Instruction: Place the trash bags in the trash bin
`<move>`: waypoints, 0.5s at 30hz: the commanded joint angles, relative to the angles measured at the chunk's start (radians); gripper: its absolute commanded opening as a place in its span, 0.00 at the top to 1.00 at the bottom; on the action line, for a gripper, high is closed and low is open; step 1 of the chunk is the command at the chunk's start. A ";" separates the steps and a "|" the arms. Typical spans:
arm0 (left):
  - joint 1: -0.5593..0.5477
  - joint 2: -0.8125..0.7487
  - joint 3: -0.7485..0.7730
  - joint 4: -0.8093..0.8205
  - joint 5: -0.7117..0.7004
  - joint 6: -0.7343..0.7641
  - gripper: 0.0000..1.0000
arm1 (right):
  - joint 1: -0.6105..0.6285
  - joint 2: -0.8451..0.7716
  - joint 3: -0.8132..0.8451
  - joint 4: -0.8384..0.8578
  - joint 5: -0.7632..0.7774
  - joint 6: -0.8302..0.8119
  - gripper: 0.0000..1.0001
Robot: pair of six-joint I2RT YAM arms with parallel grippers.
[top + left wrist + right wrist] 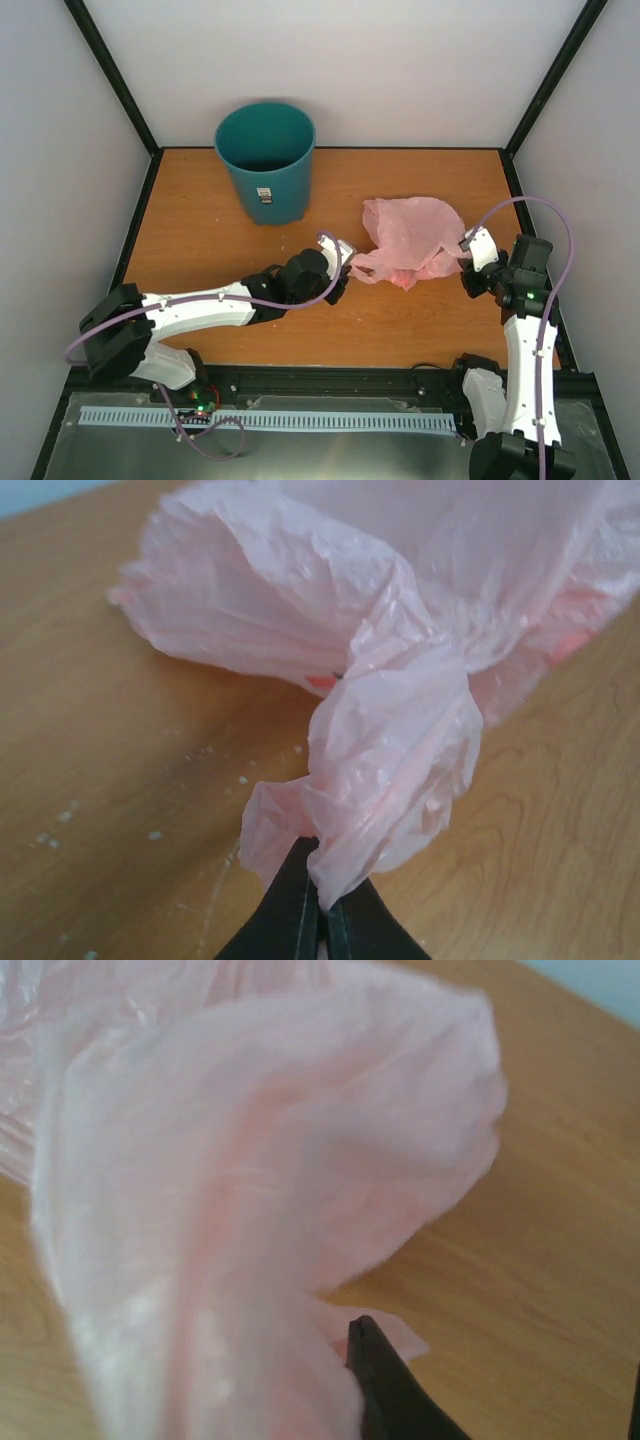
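Note:
The pink translucent trash bag [412, 236] hangs crumpled above the wooden table, right of centre. My left gripper [350, 272] is shut on a bunched corner of the bag's left end; the left wrist view shows the closed jaws [318, 858] pinching the film [400, 730]. My right gripper [464, 262] is at the bag's right edge. In the right wrist view its dark fingers [358, 1330] are slightly apart, with the bag [230, 1210] draped over their left side. The teal trash bin [265, 160] stands upright at the back left, apart from both grippers.
The bin has a small white label [264, 194] facing the front. Grey walls with black frame posts [110, 75] enclose the table on three sides. A black rail [330, 378] runs along the near edge.

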 commanded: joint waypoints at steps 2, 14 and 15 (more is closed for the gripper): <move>-0.004 0.038 -0.007 0.074 0.134 -0.077 0.99 | 0.001 -0.024 0.036 -0.114 0.020 -0.026 0.58; -0.008 0.208 0.064 0.162 0.168 -0.115 0.99 | 0.001 -0.071 0.295 -0.291 -0.127 -0.021 0.00; -0.008 0.231 0.084 0.158 0.169 -0.109 0.99 | 0.000 -0.060 0.305 -0.287 -0.157 0.002 0.00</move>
